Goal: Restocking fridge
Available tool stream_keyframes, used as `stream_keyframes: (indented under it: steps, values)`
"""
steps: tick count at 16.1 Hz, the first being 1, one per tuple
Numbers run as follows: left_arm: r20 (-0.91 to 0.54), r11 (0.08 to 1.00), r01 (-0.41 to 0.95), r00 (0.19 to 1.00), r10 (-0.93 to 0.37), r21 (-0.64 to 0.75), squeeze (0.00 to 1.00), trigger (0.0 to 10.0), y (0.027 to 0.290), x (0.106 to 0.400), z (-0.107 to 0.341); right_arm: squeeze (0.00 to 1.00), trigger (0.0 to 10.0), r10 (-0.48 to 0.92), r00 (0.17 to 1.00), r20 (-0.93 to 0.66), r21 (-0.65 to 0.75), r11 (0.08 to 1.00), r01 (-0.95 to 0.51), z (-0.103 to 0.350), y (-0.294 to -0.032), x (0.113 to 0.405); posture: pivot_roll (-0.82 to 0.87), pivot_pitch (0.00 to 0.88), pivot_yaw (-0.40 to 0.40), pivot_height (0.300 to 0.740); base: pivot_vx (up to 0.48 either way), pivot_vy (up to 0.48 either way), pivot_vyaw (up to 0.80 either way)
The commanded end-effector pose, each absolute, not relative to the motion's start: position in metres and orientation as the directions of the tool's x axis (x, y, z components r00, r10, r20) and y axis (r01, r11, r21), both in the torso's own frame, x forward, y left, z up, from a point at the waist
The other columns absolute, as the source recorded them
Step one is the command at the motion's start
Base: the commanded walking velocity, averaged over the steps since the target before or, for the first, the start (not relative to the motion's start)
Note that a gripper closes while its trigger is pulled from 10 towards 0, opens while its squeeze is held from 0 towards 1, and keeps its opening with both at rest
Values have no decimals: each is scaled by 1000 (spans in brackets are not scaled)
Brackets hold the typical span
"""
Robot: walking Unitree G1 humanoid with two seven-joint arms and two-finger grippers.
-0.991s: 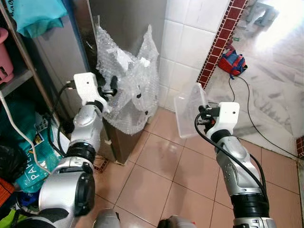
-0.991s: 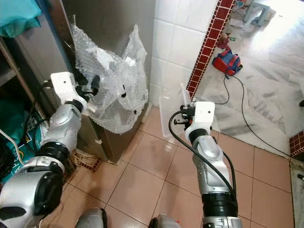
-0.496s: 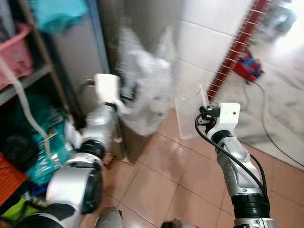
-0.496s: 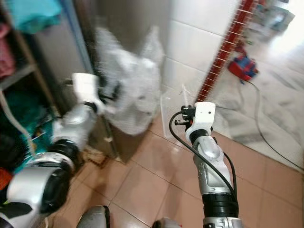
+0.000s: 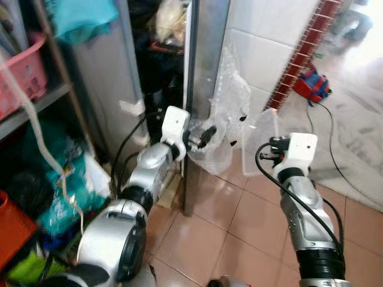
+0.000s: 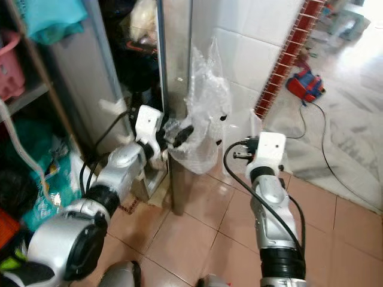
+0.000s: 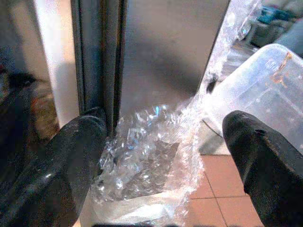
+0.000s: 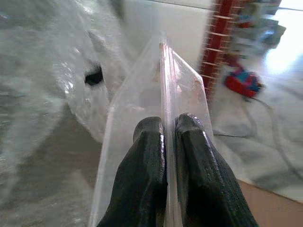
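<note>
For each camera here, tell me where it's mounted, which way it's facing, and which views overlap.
Left eye view: on the head, looking forward and down at the fridge door, bubble wrap and tiled floor; both silver arms show.
Right eye view: the same scene from the stereo pair's other eye.
Left wrist view: on the left wrist, along the left gripper, its fingers spread around bubble wrap at the door edge.
Right wrist view: on the right wrist, along the right gripper, pinching a clear plastic container.
Shared: both wrist views catch the bubble wrap and container.
</note>
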State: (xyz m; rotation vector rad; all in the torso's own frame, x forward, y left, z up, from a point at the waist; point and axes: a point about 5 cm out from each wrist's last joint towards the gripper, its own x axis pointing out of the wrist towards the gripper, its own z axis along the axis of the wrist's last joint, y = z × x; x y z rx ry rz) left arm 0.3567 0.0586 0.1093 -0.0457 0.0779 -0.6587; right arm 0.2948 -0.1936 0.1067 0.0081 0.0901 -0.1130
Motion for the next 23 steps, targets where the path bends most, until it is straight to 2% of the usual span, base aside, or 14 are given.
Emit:
stream_keyframes:
  steps: [1,5,12,23]
  values:
    - [-109,784,616,777,-621,-77,0,10000,60,352,99,0,10000,-155,986,-70,-15,988,154,111,-201,295,-32,48,-24,740,0,0,-800]
    - [-107,787,613,780,-617,-70,0,10000,64,353,99,0,10000,-158,983,-88,-3,987,158,105,-197,293,-26,35,-20,740,298,0,-780]
    - [-111,776,629,768,-631,-54,0,10000,56,353,100,0,10000,-169,980,-103,1,985,170,101,-194,290,-34,31,-9,740,328,0,-737]
    - [-137,807,590,799,-586,-9,0,10000,62,356,99,0,10000,-159,981,-110,19,987,162,99,-186,291,-26,29,-3,740,333,0,0]
